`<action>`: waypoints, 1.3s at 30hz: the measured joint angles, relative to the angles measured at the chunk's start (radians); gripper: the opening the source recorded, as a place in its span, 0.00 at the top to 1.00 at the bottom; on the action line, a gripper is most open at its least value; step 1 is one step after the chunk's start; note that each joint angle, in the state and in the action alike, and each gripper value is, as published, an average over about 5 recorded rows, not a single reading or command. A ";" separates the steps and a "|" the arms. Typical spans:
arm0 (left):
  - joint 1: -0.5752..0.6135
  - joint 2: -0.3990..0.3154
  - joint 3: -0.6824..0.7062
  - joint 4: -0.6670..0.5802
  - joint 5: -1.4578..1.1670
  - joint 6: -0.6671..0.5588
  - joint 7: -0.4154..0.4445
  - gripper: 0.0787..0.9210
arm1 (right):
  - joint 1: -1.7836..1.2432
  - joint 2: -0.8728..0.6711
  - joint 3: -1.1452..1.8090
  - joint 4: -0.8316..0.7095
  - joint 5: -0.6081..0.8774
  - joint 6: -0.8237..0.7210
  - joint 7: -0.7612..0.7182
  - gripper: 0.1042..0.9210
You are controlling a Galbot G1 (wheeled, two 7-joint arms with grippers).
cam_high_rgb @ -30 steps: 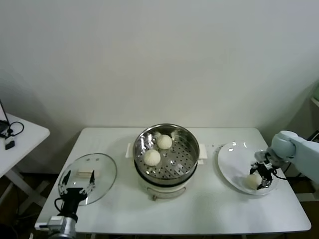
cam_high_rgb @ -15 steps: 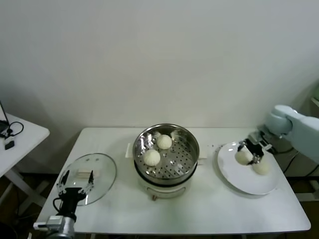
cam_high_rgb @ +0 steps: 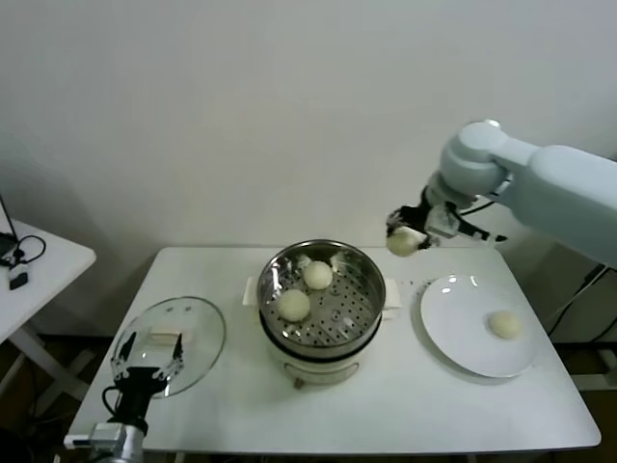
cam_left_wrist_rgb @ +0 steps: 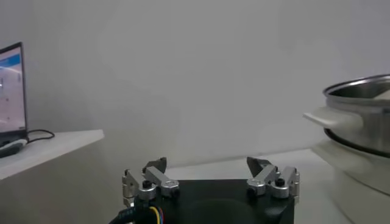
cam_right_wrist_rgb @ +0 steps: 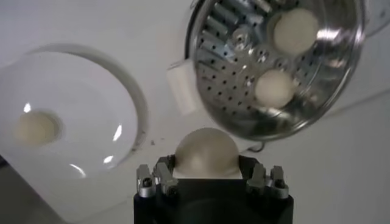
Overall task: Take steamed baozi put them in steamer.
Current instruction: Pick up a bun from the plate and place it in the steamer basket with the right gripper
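With two baozi (cam_high_rgb: 294,305) already in the steamer (cam_high_rgb: 362,275) and one left on the plate (cam_high_rgb: 453,333), the right pincer (cam_high_rgb: 409,238) carries a third bun clamped above the desk (cam_high_rgb: 405,405), while the left pincer (cam_left_wrist_rgb: 210,175) waits agape near the lid (cam_high_rgb: 198,333).

Looks like a lab test room staged as a kitchen corner: a plain white counter (cam_high_rgb: 405,415) against a bare white wall (cam_high_rgb: 289,116), and a side table (cam_high_rgb: 48,265) carrying cables and a lit laptop (cam_left_wrist_rgb: 12,91).
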 measured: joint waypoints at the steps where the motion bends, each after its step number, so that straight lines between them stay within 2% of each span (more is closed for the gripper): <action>1: 0.002 0.000 0.001 -0.002 0.001 0.001 0.000 0.12 | -0.002 0.016 -0.001 0.009 -0.006 0.004 0.000 0.29; 17: -0.001 0.005 0.005 -0.003 0.009 0.006 -0.004 0.12 | -0.082 0.222 -0.077 0.040 -0.032 0.045 0.004 0.29; 39: -0.015 0.005 0.020 0.013 0.012 0.012 -0.008 0.12 | -0.165 0.276 -0.127 0.040 -0.097 0.120 0.019 0.29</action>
